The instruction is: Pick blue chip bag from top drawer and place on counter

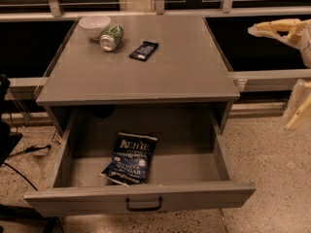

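Blue chip bag [130,159] flat in open top drawer [194,196], gripper [260,29] well apart upper right, its state unclear

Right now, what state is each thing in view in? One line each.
wide grey top drawer: pulled open.
dark navy foil chip bag: lying flat inside the drawer, unheld.
flat grey counter: carries bowl, can, wrapper.
white round bowl: upright, back left corner.
green drink can: on its side beside the bowl.
small dark snack bar wrapper: lying flat.
cream-coloured gripper: in the air right of the counter, touching nothing.
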Controlling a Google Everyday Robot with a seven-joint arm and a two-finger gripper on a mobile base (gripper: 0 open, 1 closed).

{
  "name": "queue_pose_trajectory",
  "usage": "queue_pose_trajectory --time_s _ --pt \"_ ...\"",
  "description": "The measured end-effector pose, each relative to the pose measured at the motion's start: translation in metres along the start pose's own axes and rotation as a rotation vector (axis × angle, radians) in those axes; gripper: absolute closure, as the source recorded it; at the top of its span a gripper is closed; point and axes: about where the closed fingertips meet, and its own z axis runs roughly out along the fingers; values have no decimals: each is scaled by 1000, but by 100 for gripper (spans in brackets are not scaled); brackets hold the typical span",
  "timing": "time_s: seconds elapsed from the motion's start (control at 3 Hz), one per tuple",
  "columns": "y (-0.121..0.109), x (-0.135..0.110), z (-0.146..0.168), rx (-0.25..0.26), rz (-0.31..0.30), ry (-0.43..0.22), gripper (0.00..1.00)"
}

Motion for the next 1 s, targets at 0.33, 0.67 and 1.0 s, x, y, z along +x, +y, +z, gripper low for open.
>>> queue_pose_trajectory --time_s 0.33,0.67,1.0 --pt "3 -3 6 81 -105 -60 0" --pt "-10 0 12 228 -215 -167 0" --pt "-21 -1 13 310 -330 -216 0"
